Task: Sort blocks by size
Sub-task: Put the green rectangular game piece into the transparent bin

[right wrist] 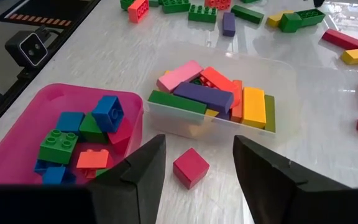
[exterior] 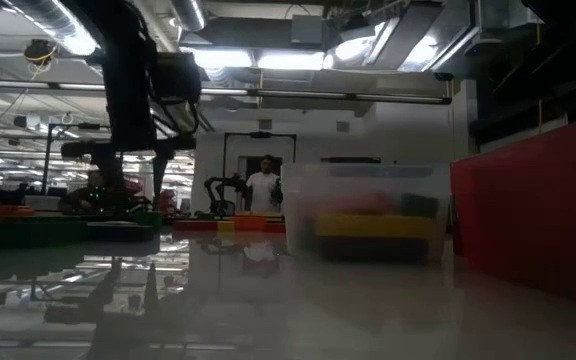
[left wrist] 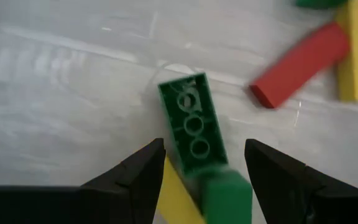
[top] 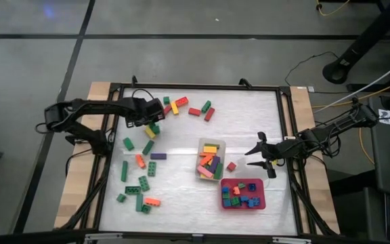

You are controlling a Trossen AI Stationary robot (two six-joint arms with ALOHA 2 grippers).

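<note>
Green long brick at the table's far left sits between the spread, empty fingers of the left gripper, apparently mid-pick: descend, clench, carry to the clear tub; right gripper waits parted over a small red block.

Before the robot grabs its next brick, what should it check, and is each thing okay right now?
1. Left gripper open: ok, its fingers stand apart.
2. A brick lined up for it: ok, a long green brick lies between the fingers.
3. That brick free to lift: cannot tell, another green piece and a yellow one crowd its near end.
4. Right gripper open: ok, with a small red brick on the table between its fingers, not held.
5. Clear tub has room for long bricks: ok, though it holds several bars.
6. Red tray has room for short bricks: ok.
</note>
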